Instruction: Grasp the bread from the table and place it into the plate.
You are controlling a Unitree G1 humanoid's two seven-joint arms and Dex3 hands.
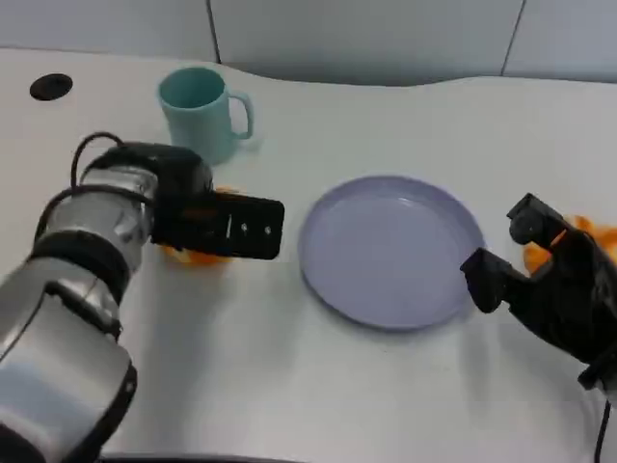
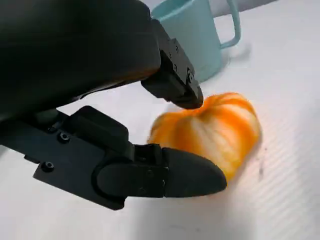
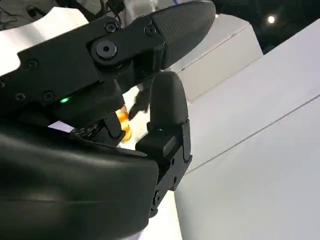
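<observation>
The left hand [image 1: 217, 224] hangs low over the table [image 1: 289, 386], and the bread [image 2: 210, 132] lies directly under and between its fingers [image 2: 190, 177]. In the left wrist view 1 finger reaches along the near side of the orange loaf and another comes over its far side, both touching or very nearly touching it. The loaf rests on the table; I cannot tell whether the fingers have clamped on it or only bracket it.

The bread is a rounded lump, its longer axis running roughly across the line of the fingers, so the hand straddles its short width. That suits a squeeze from both sides.

The plate [image 1: 390, 251] sits beyond the fingertips of the left hand, near but apart, with bare table between them. A mug [image 1: 202, 106] stands just behind the hand, close to the bread.

The right hand [image 1: 549, 280] rests on the other side of the plate, fingers nearly closed and holding nothing, with another orange item [image 1: 588, 236] partly hidden behind it.

The left hand is plainly the nearer one to this bread. My judgement: the next move is to close firmly, lift, and carry the loaf toward the plate.
</observation>
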